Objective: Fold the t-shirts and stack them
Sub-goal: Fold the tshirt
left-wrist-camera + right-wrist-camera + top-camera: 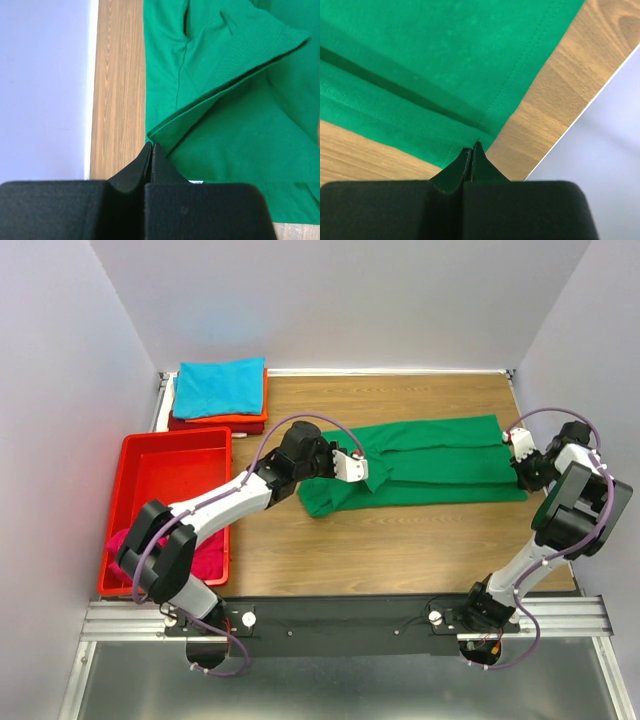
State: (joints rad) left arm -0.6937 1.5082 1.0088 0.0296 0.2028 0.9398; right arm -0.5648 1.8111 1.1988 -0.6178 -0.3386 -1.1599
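Observation:
The green t-shirt lies across the middle of the table, folded lengthwise into a long band. My left gripper is shut at its left end, with a folded edge of the cloth meeting the fingertips. My right gripper is shut on the hem at its right end, with cloth pinched between the tips. A teal t-shirt lies folded on top of an orange one and a dark red one at the back left. A magenta t-shirt lies crumpled in the red tray.
The red plastic tray stands at the left, beside the left arm. The table's right edge runs close to my right gripper. White walls close in the back and both sides.

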